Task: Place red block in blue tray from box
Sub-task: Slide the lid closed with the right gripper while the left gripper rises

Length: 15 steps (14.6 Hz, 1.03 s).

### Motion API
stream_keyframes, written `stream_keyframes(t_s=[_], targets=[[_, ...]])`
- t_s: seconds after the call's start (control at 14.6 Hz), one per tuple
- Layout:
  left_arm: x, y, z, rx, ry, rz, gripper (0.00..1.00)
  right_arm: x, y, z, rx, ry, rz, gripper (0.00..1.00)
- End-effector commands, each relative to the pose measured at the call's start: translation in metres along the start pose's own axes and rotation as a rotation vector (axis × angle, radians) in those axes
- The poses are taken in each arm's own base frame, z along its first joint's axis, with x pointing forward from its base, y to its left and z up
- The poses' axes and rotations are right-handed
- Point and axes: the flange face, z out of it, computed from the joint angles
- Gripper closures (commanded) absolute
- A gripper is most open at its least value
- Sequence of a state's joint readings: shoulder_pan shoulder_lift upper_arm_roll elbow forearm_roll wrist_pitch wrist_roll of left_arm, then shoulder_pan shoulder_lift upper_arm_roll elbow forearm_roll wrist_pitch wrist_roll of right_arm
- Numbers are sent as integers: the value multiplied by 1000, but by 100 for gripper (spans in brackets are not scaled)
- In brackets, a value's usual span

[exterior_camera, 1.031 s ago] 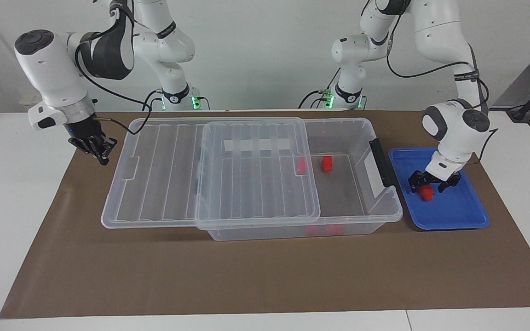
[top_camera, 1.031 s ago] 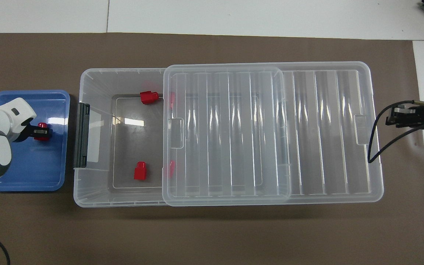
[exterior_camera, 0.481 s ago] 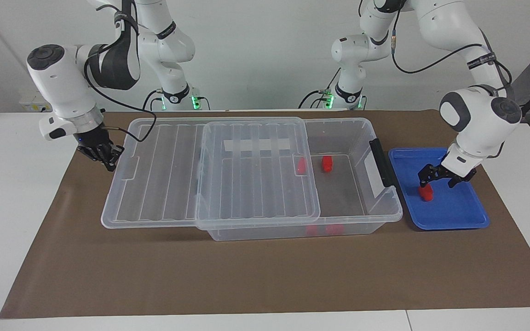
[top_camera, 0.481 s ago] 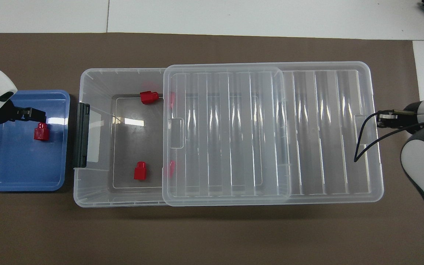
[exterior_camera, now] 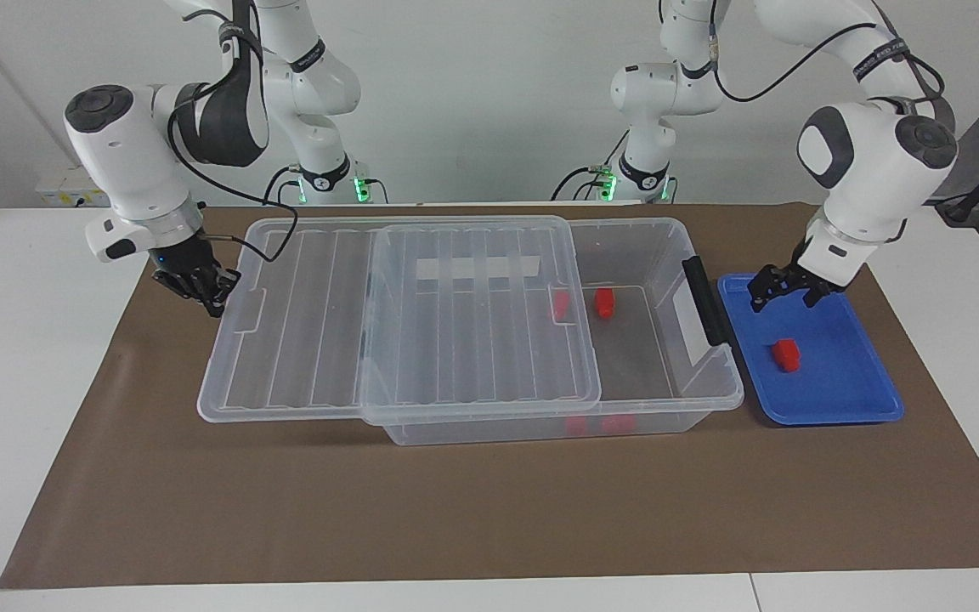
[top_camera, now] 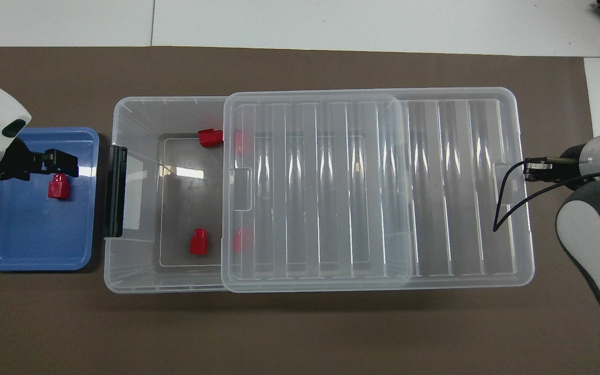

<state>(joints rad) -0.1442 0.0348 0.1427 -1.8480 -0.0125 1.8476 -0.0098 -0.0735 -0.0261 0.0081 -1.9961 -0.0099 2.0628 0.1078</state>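
Left hand (exterior_camera: 783, 289), fingers spread and empty, hangs over the blue tray (exterior_camera: 846, 406); the red block (exterior_camera: 786, 354) lies in the tray below it. Right hand (exterior_camera: 205, 289), closed, meets the box (exterior_camera: 668, 399) lid's (exterior_camera: 328, 323) end tab.

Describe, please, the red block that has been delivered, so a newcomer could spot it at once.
Find the blue tray beside the clear box, at the left arm's end of the table. The red block lies alone in it; every other red block sits inside the box.
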Motion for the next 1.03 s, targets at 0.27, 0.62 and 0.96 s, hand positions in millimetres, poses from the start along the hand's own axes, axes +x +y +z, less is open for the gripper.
stream_keyframes(t_s=[0.27,0.62,0.96], targets=[[-65,5,-54,-36,-102,3,0,-16,-47,5,13,-23,-98,100],[-76,17,-100,-25,-102,35,0,-29,-87,4,16,-40,-147,100],[-88,14,-115,21,-116,46,0,-44,-125,4,17,-59,-161,100]])
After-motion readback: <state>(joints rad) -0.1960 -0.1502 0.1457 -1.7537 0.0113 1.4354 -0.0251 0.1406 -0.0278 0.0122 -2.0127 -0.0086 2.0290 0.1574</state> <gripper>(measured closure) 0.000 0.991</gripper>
